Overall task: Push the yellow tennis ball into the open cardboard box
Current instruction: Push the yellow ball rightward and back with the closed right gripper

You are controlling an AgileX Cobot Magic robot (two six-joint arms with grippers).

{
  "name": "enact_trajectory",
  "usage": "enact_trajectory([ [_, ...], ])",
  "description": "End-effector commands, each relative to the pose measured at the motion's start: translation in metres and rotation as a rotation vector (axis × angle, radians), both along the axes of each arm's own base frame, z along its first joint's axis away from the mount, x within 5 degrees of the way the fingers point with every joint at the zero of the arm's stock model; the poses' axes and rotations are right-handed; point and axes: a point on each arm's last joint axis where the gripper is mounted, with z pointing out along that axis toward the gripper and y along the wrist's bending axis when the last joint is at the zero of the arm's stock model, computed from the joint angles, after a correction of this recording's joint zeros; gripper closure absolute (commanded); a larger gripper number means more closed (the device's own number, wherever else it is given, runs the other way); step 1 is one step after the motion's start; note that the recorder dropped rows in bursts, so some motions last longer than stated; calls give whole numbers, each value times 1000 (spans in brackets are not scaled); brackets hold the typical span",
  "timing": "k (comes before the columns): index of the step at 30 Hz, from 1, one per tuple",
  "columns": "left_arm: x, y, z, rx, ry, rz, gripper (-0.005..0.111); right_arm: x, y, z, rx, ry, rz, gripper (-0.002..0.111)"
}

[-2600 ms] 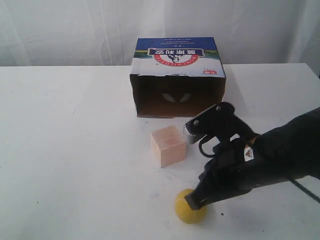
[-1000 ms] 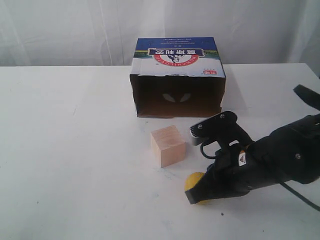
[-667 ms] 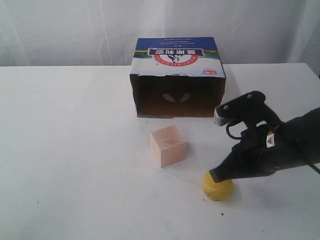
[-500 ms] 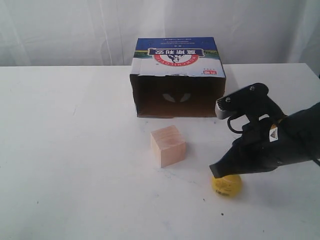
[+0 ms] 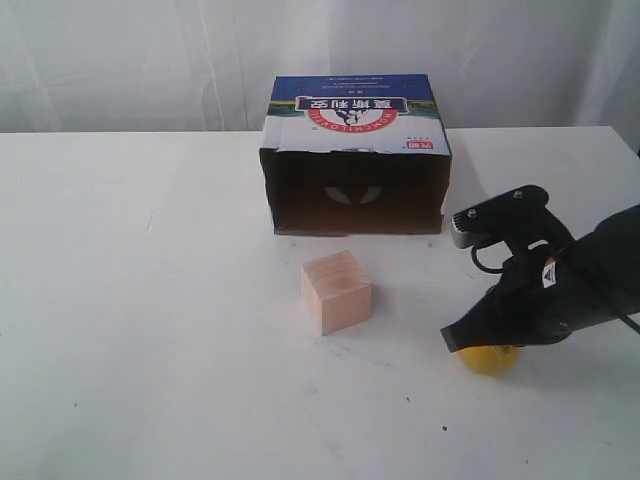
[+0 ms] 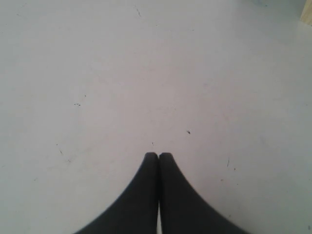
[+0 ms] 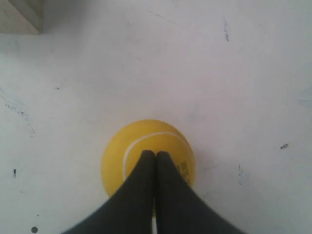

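Observation:
The yellow tennis ball lies on the white table at the front right, mostly covered by my right arm. My right gripper is shut, its tips pressed together over the ball's top. The open cardboard box lies on its side at the back centre, its dark opening facing the front, behind and left of the ball. My left gripper is shut with nothing in it, above bare table; it does not show in the exterior view.
A pale wooden cube stands in front of the box, left of the ball. A white curtain hangs behind the table. The table's right edge lies close to my right arm.
The ball has rolled right along the table's front, from below the cube to the front right. My right gripper followed it, staying shut on top of it.

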Motion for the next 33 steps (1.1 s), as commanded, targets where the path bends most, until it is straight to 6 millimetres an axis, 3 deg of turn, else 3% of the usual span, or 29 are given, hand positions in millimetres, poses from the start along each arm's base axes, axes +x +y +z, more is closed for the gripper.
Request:
enact_trajectory([
  [1,-1,0,-3,7,15,-5,107,-6,-5,-12,-37,89,-15,108],
  [10,-1,0,-3,7,15,-5,107,-2,4,-6,-34,60,31,108],
  [23,-1,0,-3,7,15,-5,107,29,19,36,-3,-64,57,108],
  [33,-1,0,-3,7,15,-5,107,12,9,42,-94,74,63,108],
])
